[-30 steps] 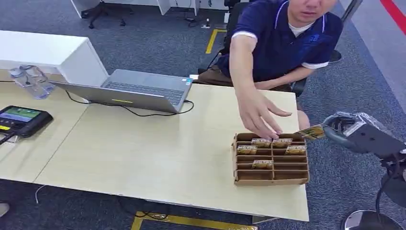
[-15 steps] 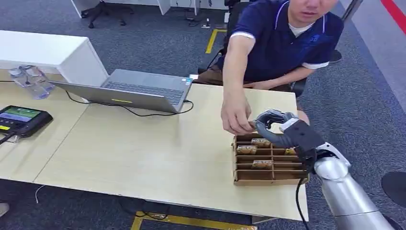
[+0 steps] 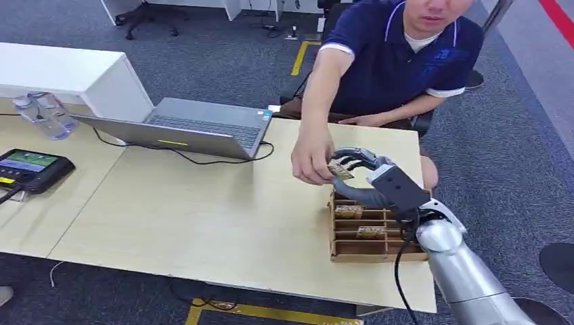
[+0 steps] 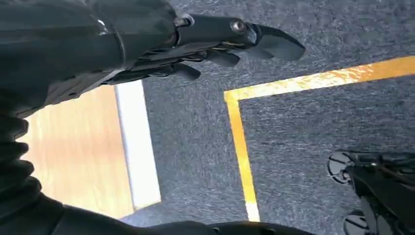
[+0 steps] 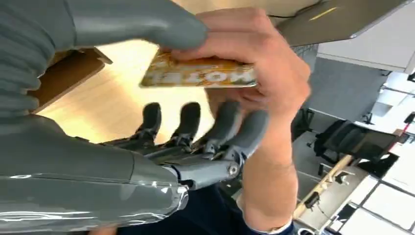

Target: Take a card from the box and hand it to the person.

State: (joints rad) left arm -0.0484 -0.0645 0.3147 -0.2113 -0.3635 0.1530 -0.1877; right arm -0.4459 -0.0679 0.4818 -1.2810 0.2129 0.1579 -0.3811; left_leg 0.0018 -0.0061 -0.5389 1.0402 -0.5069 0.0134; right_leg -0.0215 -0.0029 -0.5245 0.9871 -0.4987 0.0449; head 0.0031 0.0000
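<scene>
A yellow printed card hangs just above the far edge of the cardboard card box, between my right hand and the person's hand. In the right wrist view the person's hand pinches the card. My thumb lies over its near end, while my fingers stay spread below it with a gap showing table. More cards stand in the box's slots. My left hand hangs over the carpet, fingers loosely extended and holding nothing.
The person sits at the table's far side. An open laptop with a cable lies at the back centre. A black screen device and plastic bottles stand at the left, beside a white cabinet.
My right hand carried the card in from the right to above the box's far edge. The person's hand moved left from above the box and took hold of the card, and my fingers have parted from it.
</scene>
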